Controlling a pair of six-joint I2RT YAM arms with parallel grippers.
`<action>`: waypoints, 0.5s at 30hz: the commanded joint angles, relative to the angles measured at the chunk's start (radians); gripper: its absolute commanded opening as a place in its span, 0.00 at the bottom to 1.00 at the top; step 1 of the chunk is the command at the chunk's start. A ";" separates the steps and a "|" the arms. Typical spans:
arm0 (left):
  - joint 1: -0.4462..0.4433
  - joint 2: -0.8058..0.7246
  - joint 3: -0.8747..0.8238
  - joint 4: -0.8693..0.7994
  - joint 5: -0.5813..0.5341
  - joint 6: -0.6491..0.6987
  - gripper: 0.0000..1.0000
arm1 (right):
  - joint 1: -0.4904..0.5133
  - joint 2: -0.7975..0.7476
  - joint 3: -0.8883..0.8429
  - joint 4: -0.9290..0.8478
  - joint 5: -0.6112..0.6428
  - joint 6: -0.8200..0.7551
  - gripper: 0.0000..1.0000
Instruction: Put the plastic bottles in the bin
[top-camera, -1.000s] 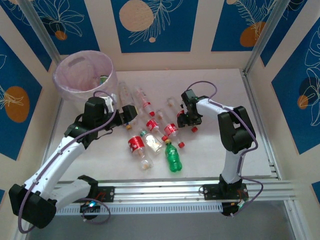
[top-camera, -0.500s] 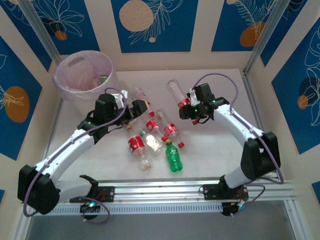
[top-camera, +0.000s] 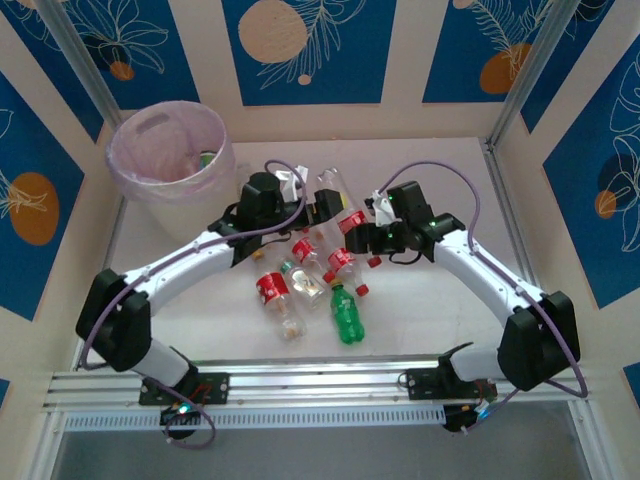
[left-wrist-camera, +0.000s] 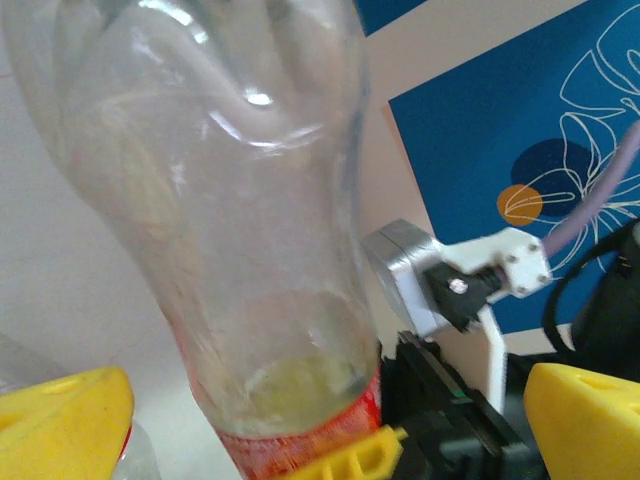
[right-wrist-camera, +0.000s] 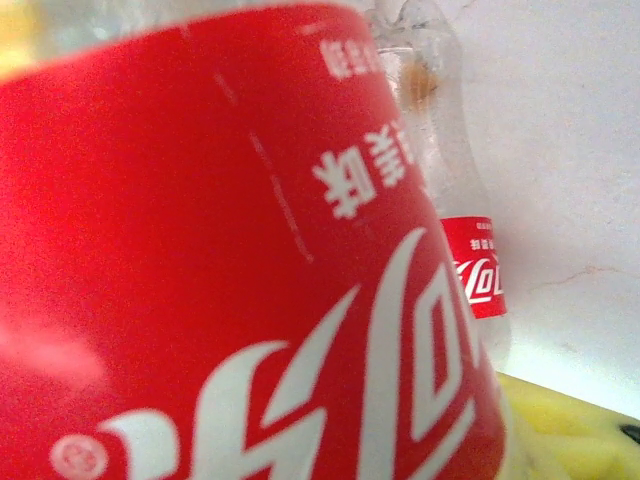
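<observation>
Right end effector (top-camera: 362, 224) is clamping a bottle (top-camera: 333, 192) by its red label, well apart from the bin (top-camera: 128, 172), while the left end effector (top-camera: 322, 207) is gaping around its clear body, probably light, slick and crushable, so gripping gently near the label seems safest.

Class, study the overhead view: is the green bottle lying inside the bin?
No: the green bottle lies on the table near its front edge, well apart from the bin.

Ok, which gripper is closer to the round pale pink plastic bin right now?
Left. The left gripper is open right of the pink bin, mid-table; the right gripper sits farther right, holding a red-labelled clear plastic bottle.
</observation>
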 joint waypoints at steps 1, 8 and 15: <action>-0.018 0.041 0.034 0.092 -0.005 -0.036 1.00 | 0.003 -0.050 -0.016 0.051 -0.078 0.034 0.59; -0.038 0.085 0.032 0.142 -0.016 -0.069 0.94 | 0.020 -0.047 -0.034 0.099 -0.096 0.059 0.59; -0.037 0.091 0.026 0.169 -0.019 -0.083 0.78 | 0.024 -0.040 -0.045 0.105 -0.118 0.048 0.59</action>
